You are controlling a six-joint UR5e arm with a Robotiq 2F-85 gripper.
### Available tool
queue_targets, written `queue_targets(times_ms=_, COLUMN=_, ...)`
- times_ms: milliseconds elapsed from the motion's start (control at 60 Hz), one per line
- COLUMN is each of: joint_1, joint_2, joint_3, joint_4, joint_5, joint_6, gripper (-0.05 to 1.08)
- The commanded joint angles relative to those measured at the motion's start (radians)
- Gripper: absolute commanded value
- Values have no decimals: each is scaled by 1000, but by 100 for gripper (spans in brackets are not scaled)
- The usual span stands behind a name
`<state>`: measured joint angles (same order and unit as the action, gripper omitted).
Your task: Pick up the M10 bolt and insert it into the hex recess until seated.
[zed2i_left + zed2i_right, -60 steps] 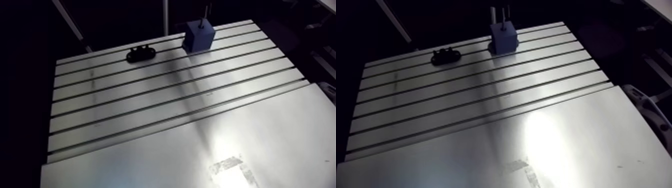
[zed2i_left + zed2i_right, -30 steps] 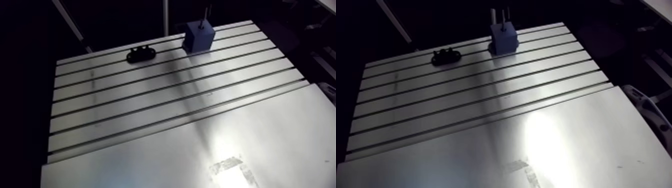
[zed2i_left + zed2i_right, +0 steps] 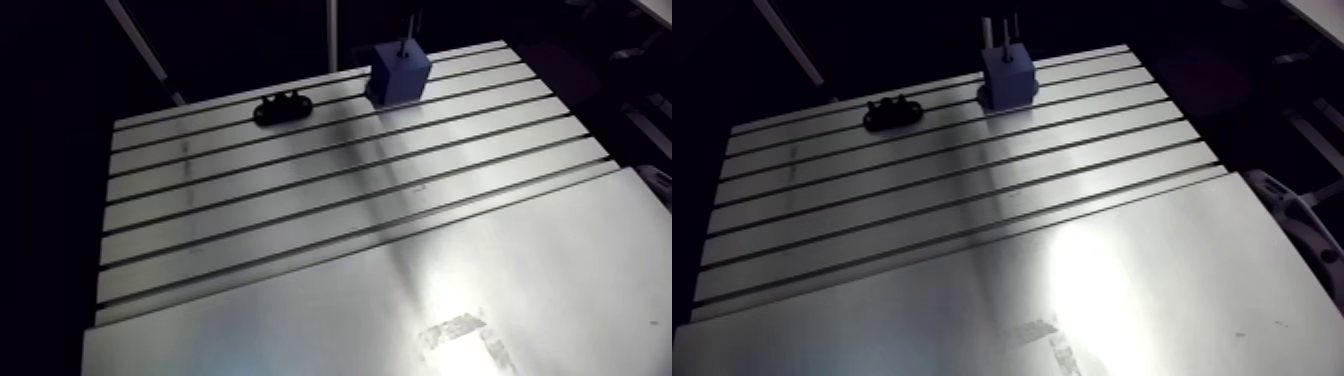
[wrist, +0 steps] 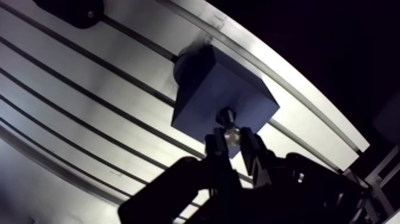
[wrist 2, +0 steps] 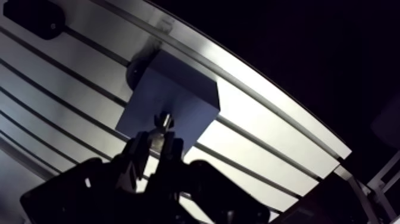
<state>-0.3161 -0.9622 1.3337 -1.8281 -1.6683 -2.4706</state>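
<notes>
Arm view: a blue block (image 3: 398, 72) stands at the far edge of the slotted table (image 3: 300, 200), with a black part (image 3: 281, 106) nearby. Wrist view: the gripper (image 4: 232, 143) is clamped narrowly on the bolt (image 4: 230, 132), whose tip meets the block's top

Block (image 3: 398, 72) on table (image 3: 300, 200) near far edge; fixture (image 3: 281, 106) left of it, apart; bolt (image 4: 228, 125) in tool (image 4: 232, 143), tip at block top.

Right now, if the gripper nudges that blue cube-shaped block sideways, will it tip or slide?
The blue cube-shaped block looks about as wide as tall, so tipping seems unlikely. The slotted aluminium table looks smooth, so it might slide, unless fastened underneath, which is hidden.
</notes>
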Motion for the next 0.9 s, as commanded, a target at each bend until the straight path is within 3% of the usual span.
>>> queue_targets(times_ms=17, joint_1=-1, joint_2=-3, joint_3=-1, joint_4=0, joint_5=0, joint_6=0, gripper=92)
queue_targets(times_ms=900, joint_1=2, joint_2=-6, joint_3=9, joint_4=-1, joint_5=2, joint_6=0, gripper=92)
